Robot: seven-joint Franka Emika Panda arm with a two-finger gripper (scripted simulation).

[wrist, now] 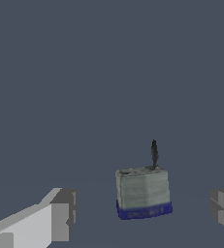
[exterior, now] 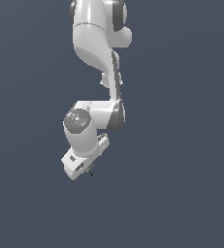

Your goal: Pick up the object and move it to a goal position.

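The object [wrist: 142, 193] is a small grey block with a dark blue band along one edge and a thin black spike sticking out of it. In the wrist view it sits between my gripper's [wrist: 141, 213] two fingers [wrist: 60, 217], with a gap on either side, so the gripper is open. In the exterior view the white arm hangs down over the flat grey surface. The gripper [exterior: 86, 168] is at its low end, and only a tiny dark speck of the object [exterior: 90, 171] peeks out beside the hand.
A plain dark grey-blue surface [exterior: 181, 193] fills both views. No other object, container or edge shows.
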